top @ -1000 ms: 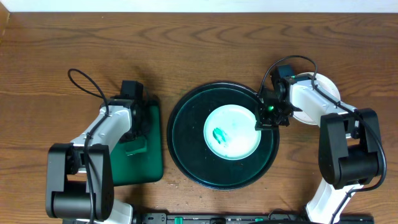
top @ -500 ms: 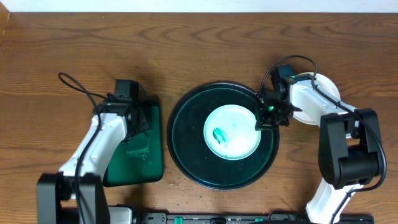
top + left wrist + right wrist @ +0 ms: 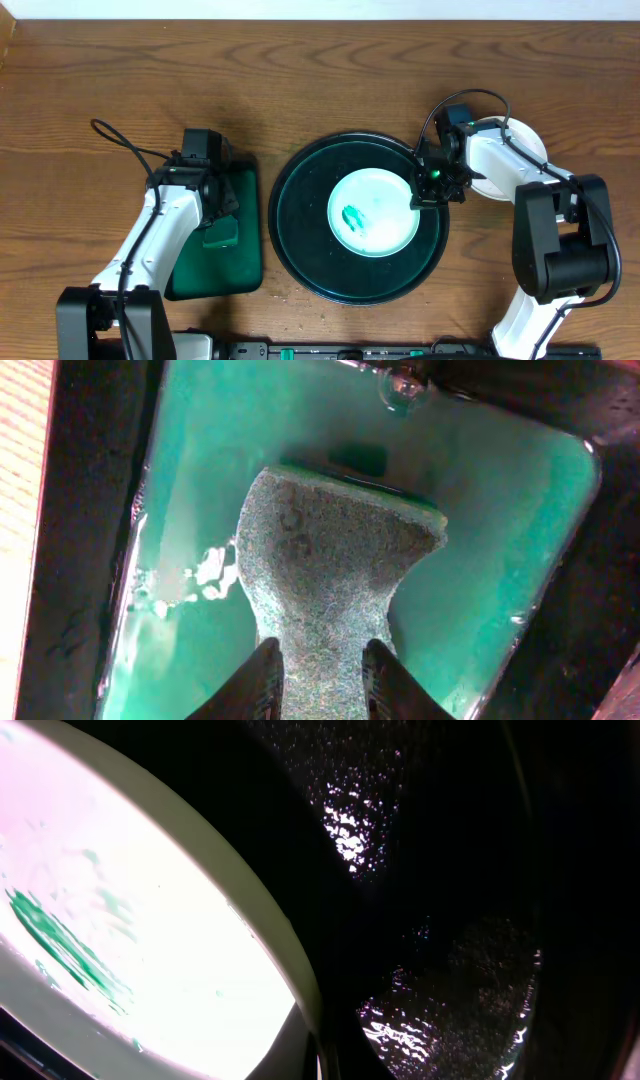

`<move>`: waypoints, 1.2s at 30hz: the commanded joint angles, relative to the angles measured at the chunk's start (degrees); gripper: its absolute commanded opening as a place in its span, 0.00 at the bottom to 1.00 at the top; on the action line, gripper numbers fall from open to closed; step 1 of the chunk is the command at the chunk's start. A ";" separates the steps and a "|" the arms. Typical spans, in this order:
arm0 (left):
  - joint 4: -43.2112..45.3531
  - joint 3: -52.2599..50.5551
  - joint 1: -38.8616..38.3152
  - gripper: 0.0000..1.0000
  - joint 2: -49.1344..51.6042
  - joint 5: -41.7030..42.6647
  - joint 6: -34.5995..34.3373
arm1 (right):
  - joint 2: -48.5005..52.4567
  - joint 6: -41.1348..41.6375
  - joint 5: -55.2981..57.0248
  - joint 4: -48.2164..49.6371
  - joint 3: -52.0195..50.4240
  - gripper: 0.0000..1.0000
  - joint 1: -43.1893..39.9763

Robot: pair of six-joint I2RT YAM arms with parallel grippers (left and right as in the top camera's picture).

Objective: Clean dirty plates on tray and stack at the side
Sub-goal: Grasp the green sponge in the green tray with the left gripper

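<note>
Working over a brown wooden table [image 3: 320, 70], left fingers [image 3: 258, 678] clamp a sponge [image 3: 335, 570], right fingers [image 3: 428, 192] pressed together.

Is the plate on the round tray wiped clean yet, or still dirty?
Still dirty: the plate carries a teal-green smear left of its centre in the overhead view, and the right wrist view shows the same streaks.

place: robotics lab | cues: wooden table [image 3: 320, 70], twin arms [image 3: 150, 240]
</note>
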 commanded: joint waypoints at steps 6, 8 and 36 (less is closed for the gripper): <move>-0.28 -0.42 0.04 0.40 2.75 -0.31 0.35 | 2.10 1.05 3.04 1.49 -0.68 0.01 1.62; -0.26 -0.57 0.04 0.43 3.63 -0.33 0.35 | 2.10 1.05 3.04 1.51 -0.68 0.01 1.62; 4.28 -4.61 0.02 0.25 5.05 0.07 0.35 | 2.10 1.03 3.04 1.20 -0.68 0.01 1.62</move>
